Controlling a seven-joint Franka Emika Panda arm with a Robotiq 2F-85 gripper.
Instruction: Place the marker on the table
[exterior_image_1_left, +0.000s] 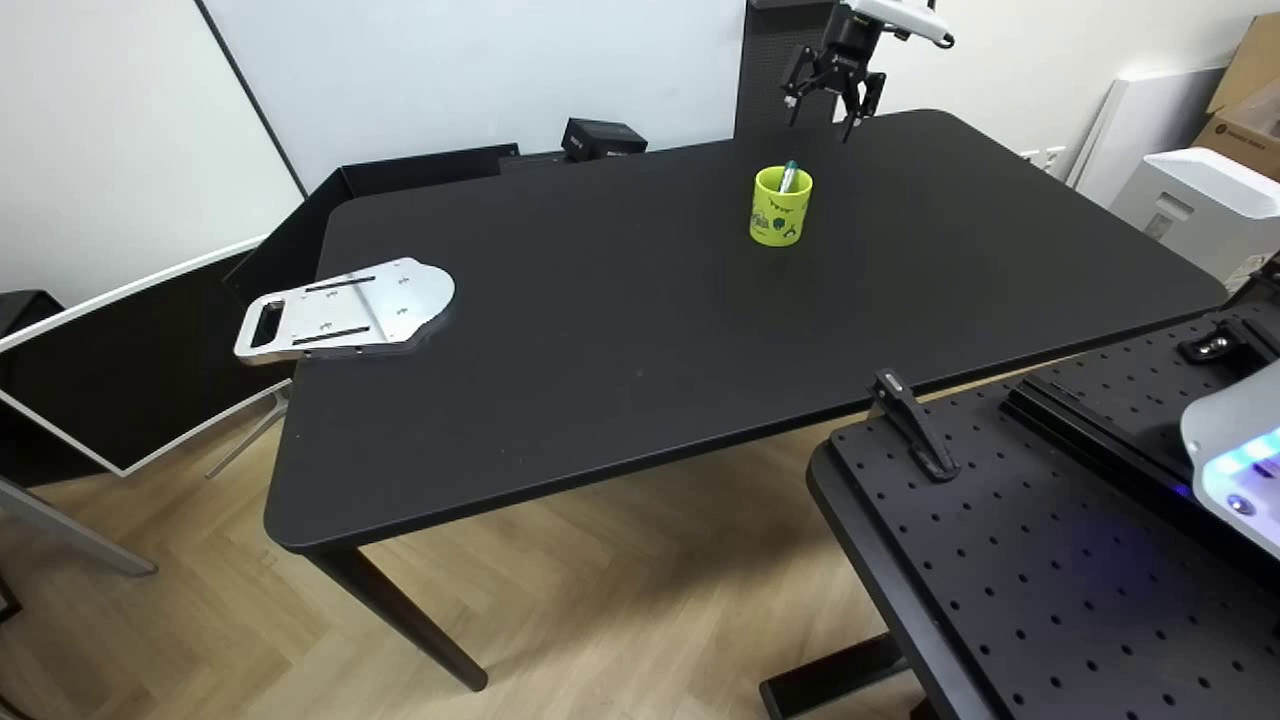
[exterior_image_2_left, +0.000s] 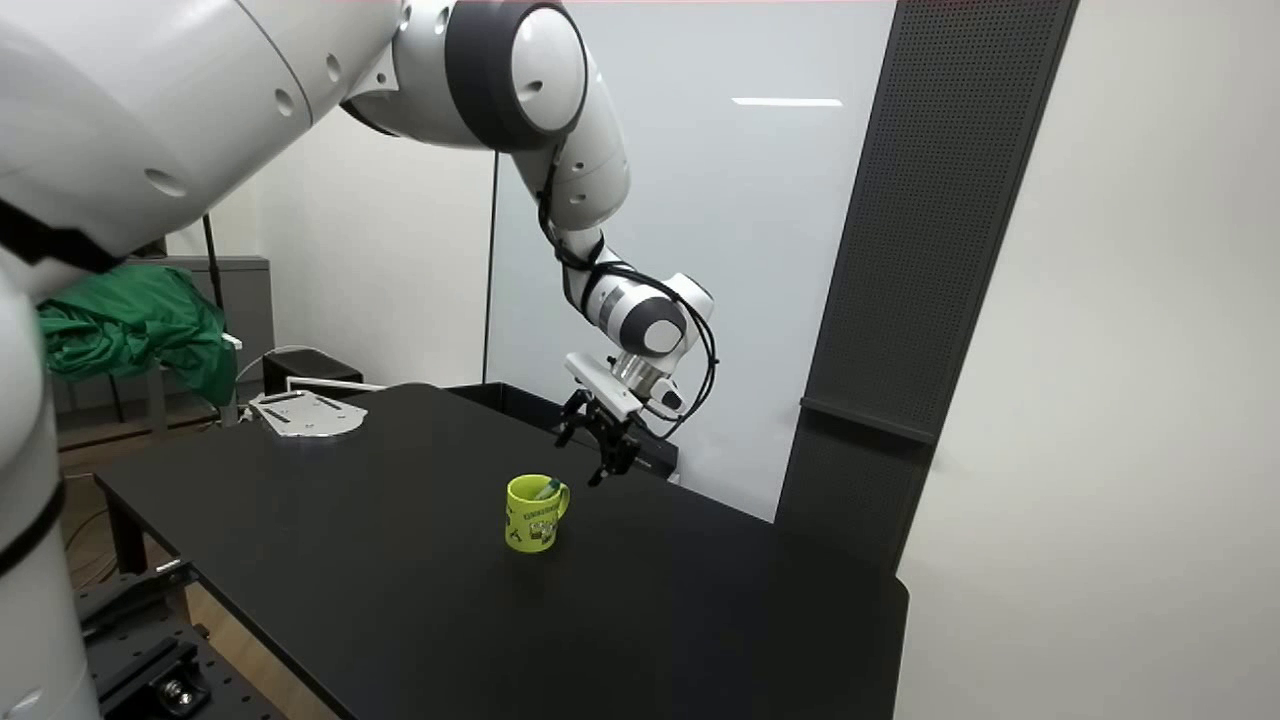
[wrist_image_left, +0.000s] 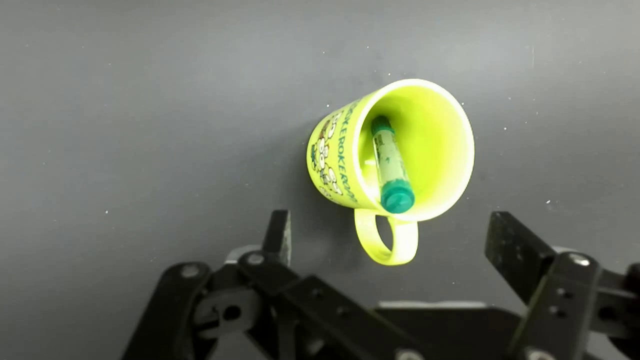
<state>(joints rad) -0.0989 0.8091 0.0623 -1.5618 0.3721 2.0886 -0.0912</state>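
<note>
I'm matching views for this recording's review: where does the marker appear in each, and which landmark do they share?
In an exterior view, the marker is in the upper half, right of centre.
In an exterior view, the marker is in the lower half, left of centre.
In the wrist view, the marker is just right of centre.
Shared landmark: the lime-green mug holding it.

Bright glare streak on white panel (exterior_image_2_left: 740, 230)
</note>
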